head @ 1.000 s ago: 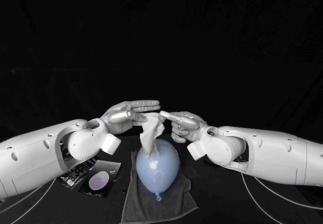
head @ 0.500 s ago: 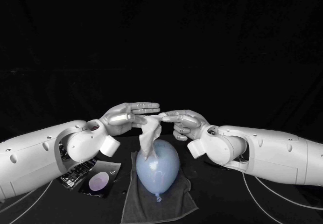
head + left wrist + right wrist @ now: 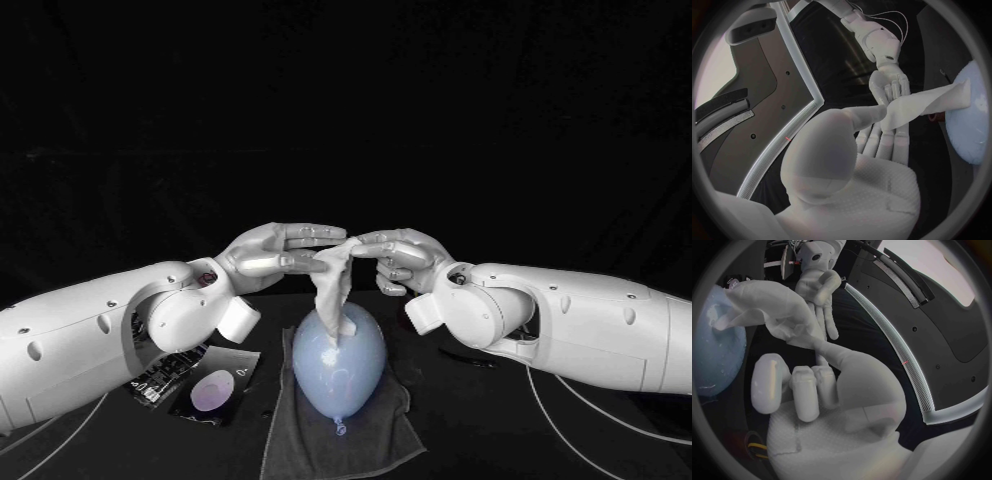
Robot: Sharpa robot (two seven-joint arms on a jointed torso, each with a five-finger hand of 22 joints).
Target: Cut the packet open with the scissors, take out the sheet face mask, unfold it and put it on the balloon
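The white sheet mask (image 3: pixel 335 290) hangs bunched in a narrow strip between my two hands. Its lower end touches the top of the pale blue balloon (image 3: pixel 339 365). My left hand (image 3: pixel 281 255) is part open at the mask's upper end, and my right hand (image 3: pixel 397 258) holds it from the other side, fingertips almost meeting. The left wrist view has the left hand (image 3: pixel 873 145), the mask (image 3: pixel 923 102), the balloon (image 3: pixel 973 120) and the right hand (image 3: pixel 889 85). The right wrist view has the right hand (image 3: pixel 811 390), the mask (image 3: pixel 773 315) and the balloon (image 3: pixel 717 350).
The balloon lies on a dark grey towel (image 3: pixel 339 440) at the table's front middle, knot towards me. The opened black packet (image 3: pixel 209 385) with a pale oval on it lies left of the towel, under my left forearm.
Both hands have shifted slightly right around the mask's top. The hanging strip has shifted right, from the left of the balloon's top towards its middle.
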